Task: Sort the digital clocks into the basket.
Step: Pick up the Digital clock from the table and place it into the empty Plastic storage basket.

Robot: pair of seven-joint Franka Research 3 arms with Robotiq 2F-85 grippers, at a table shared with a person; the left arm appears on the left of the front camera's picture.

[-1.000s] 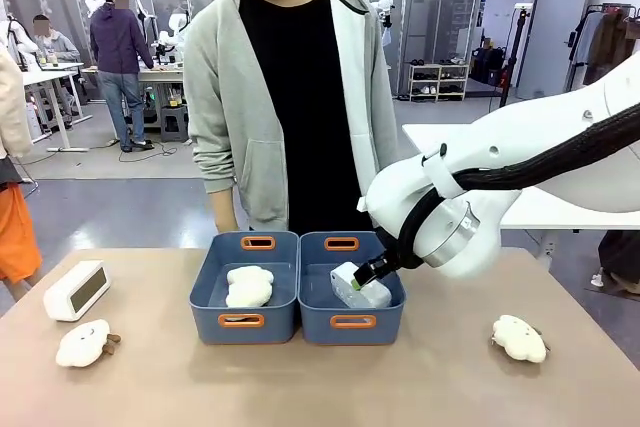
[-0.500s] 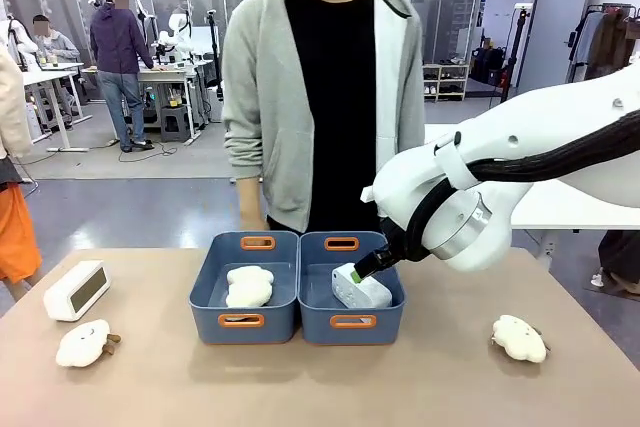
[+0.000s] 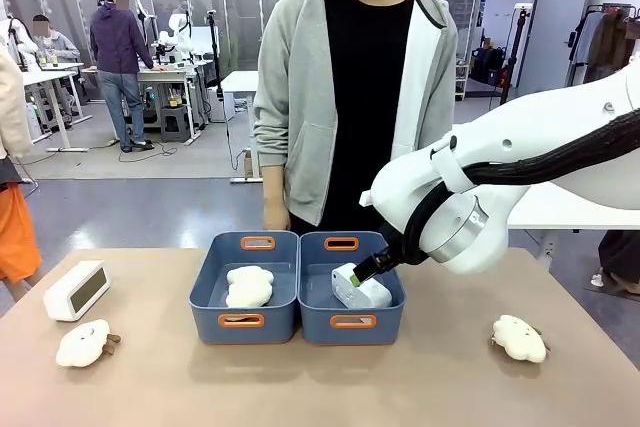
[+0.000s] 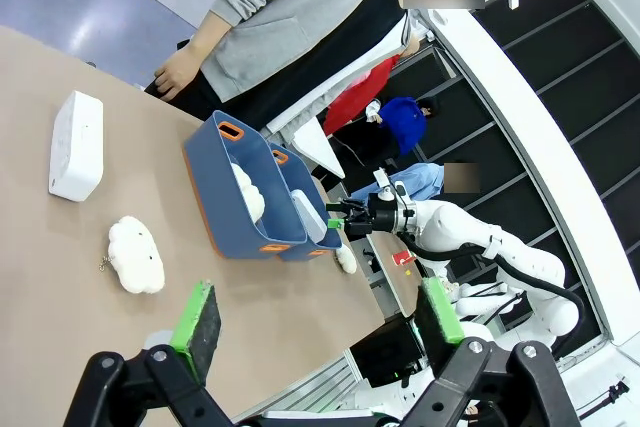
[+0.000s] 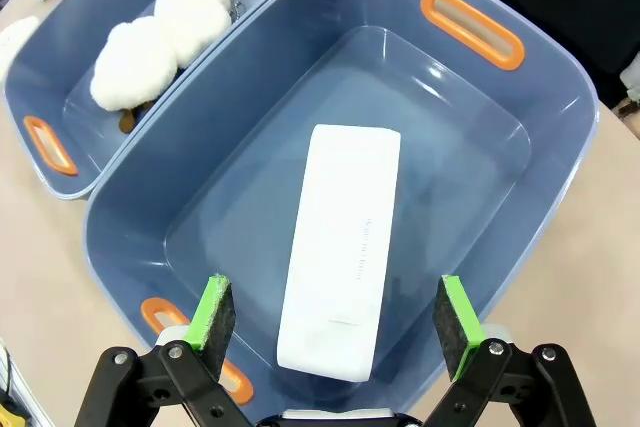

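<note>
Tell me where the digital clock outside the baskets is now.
In the front view, the digital clock sits near the left edge of the table, just behind a cloud plush toy.

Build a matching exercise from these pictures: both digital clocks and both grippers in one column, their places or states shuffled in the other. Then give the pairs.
Column one
1. digital clock showing its display
2. digital clock showing a plain white side
3. right gripper
4. left gripper

Column two
A. open, fingers either side of a clock's end
B. on the table, just behind a plush toy
C. open and empty, up off the table
D. lying in the right basket

Pairs: 1-B, 2-D, 3-A, 4-C
</note>
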